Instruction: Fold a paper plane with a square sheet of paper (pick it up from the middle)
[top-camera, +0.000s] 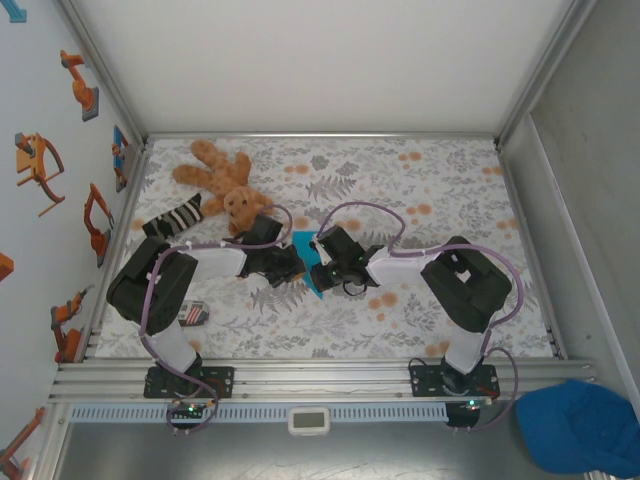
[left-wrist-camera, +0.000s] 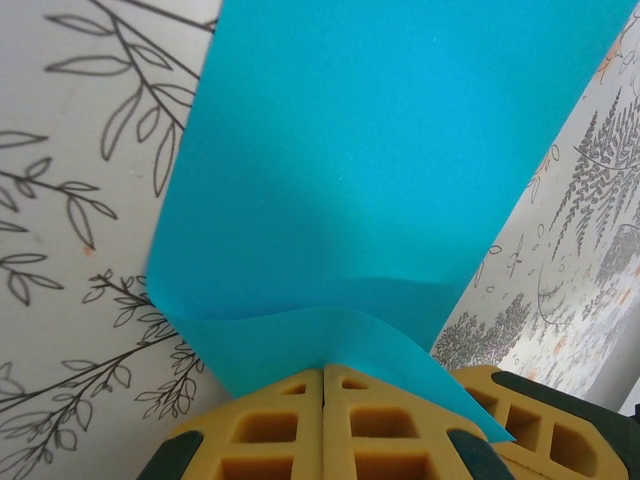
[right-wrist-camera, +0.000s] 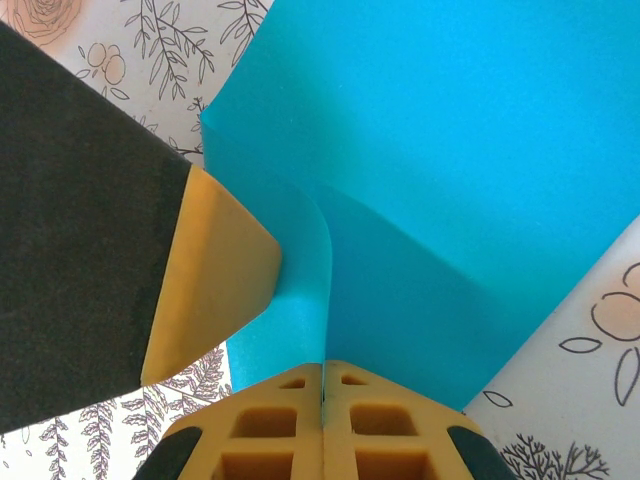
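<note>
I see the desk covered in a leaf-and-flower print. A teddy bear lies near the far left corner, a sock by the left edge, and a small striped thing toward the near left corner. The paper sits mid-desk.

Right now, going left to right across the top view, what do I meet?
striped sock → teddy bear → left claw, shut on the cyan paper → right claw, shut on the same sheet → blue cap, bottom right corner.
</note>
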